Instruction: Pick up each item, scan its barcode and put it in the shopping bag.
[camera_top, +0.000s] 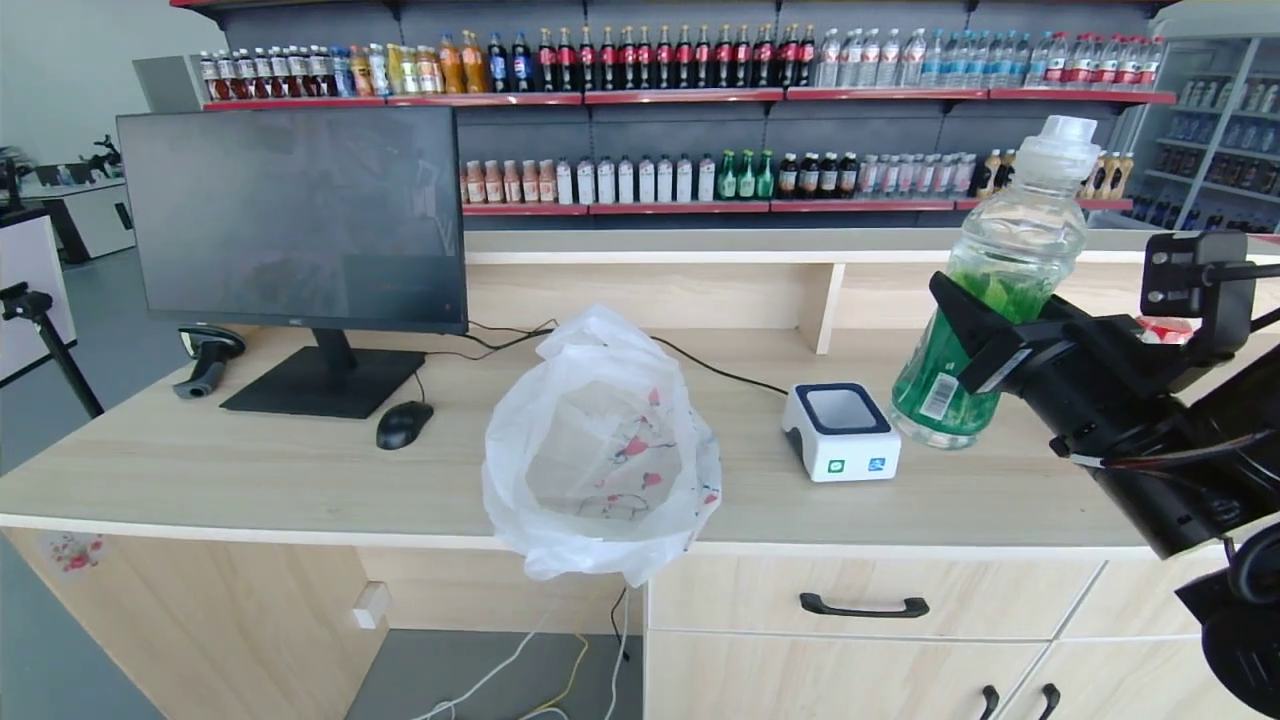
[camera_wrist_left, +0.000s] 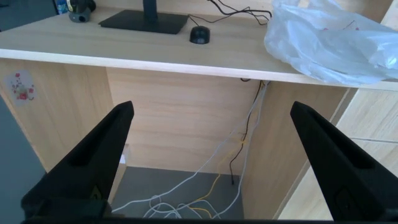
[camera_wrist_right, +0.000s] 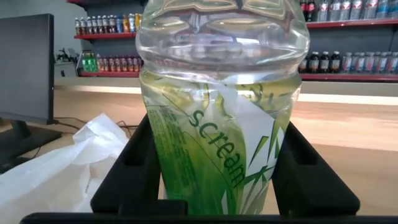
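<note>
A wooden counter (camera_top: 250, 470) is backed by drink shelves (camera_top: 680, 95). The bottle (camera_top: 1010, 250) is clamped by the right gripper (camera_top: 975, 335) at 3 o'clock of the scanner (camera_top: 840, 432); the shopping bag (camera_top: 600, 440) is set at its 9 o'clock. The left gripper (camera_wrist_left: 211, 155) is spread wide.

A dark monitor (camera_top: 295, 215) and mouse (camera_top: 403, 424) sit on the wooden counter (camera_top: 250, 470), drink shelves (camera_top: 680, 95) behind.

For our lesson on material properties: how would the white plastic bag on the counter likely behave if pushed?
The shopping bag looks thin and crumpled, so probably floppy and light; a push would likely deform it. It overhangs the counter edge, so it might slip off.
</note>
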